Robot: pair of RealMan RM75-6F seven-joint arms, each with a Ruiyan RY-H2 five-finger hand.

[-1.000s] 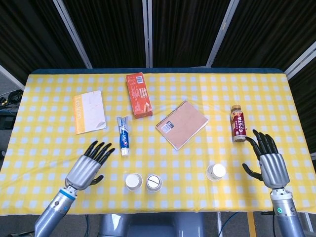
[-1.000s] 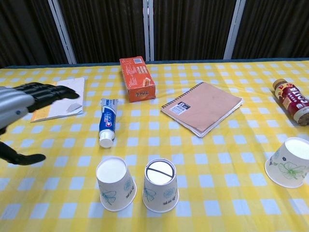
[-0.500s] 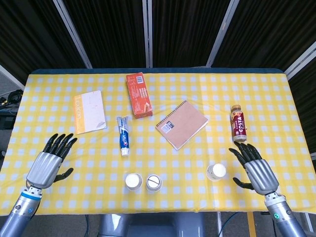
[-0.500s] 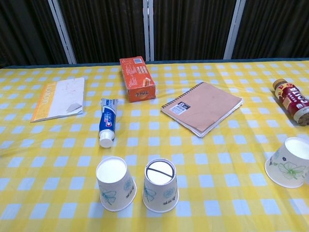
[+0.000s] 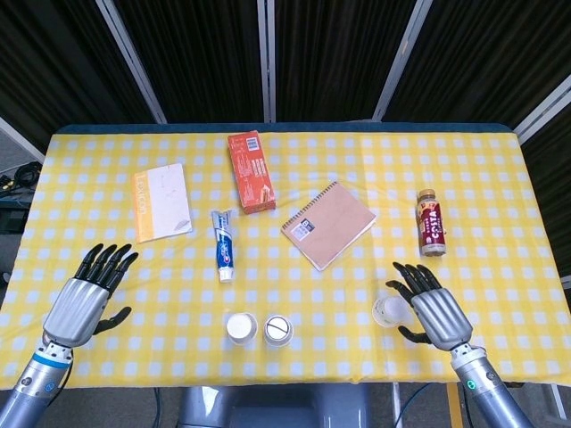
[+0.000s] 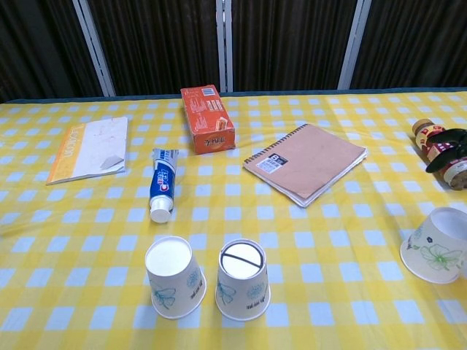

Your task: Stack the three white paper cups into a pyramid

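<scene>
Three white paper cups stand upside down near the table's front edge. Two of them, the left cup [image 5: 241, 328] [image 6: 174, 277] and the middle cup [image 5: 278, 330] [image 6: 244, 279], stand side by side just left of centre. The third cup [image 5: 389, 310] [image 6: 434, 244] is apart on the right and seems to lean a little in the chest view. My right hand [image 5: 430, 308] hovers above and to the right of this cup with its fingers spread; only its dark fingertips [image 6: 446, 149] show in the chest view. Far left, my left hand [image 5: 82, 299] hovers open, holding nothing.
On the yellow checked tablecloth [image 5: 294, 285] lie a toothpaste tube [image 5: 223, 243], an orange box [image 5: 251, 170], a spiral notebook [image 5: 328, 223], a yellow-edged booklet [image 5: 161, 201] and a small bottle [image 5: 431, 222] just beyond the right hand.
My right hand has moved left and nearer, up to the third cup. My left hand swung far left out of the chest view, then stayed.
</scene>
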